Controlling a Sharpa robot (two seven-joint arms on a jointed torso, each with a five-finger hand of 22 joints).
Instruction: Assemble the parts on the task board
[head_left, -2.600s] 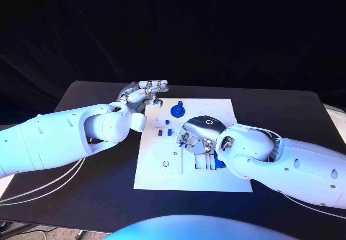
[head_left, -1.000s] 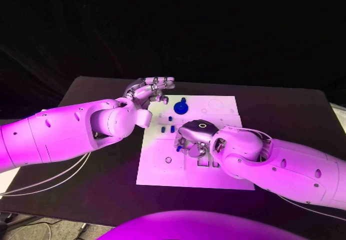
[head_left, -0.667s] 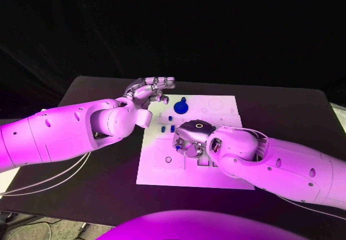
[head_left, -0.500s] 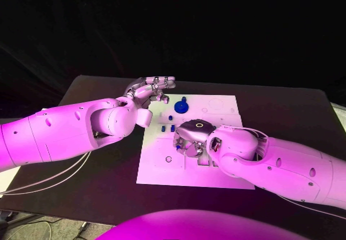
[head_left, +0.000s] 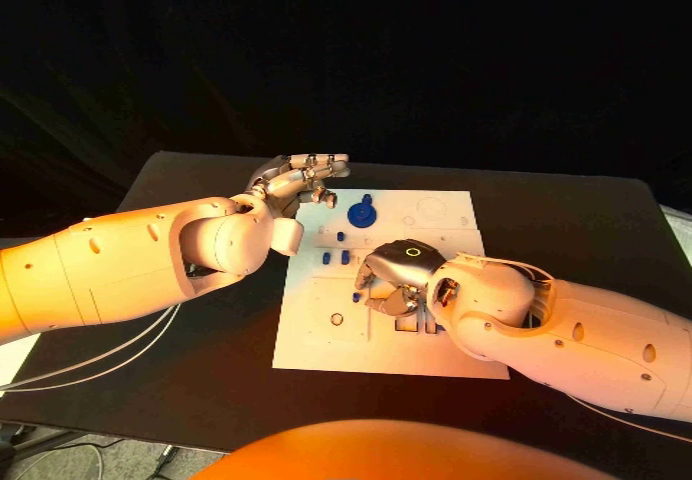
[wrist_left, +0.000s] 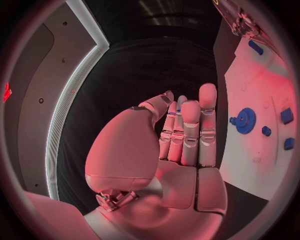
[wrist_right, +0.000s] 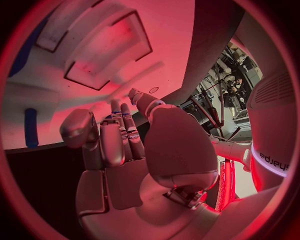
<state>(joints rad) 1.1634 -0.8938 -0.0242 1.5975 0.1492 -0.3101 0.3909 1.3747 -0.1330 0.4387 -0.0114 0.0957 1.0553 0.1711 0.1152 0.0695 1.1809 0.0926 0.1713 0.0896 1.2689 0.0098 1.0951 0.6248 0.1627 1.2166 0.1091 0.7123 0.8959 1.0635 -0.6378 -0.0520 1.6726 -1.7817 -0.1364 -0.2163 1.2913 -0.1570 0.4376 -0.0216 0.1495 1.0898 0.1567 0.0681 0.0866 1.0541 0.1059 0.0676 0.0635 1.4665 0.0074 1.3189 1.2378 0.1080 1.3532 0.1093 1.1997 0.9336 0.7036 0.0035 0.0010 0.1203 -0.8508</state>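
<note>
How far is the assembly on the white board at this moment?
Early stage, it seems. The round blue gear and small blue pieces sit on the white task board; whether seated is unclear. The right robot hand hovers low over the board's middle, apparently empty. The left robot hand waits open beside the far corner.

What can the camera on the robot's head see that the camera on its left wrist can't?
The head view shows the whole black table, the right hand low over the middle of the task board, and both white arms. The left wrist view shows the inside of the left hand, its fingers straight, close together and holding nothing. Both show the left hand beside the board's far corner, the board itself, and the blue gear on it.
</note>
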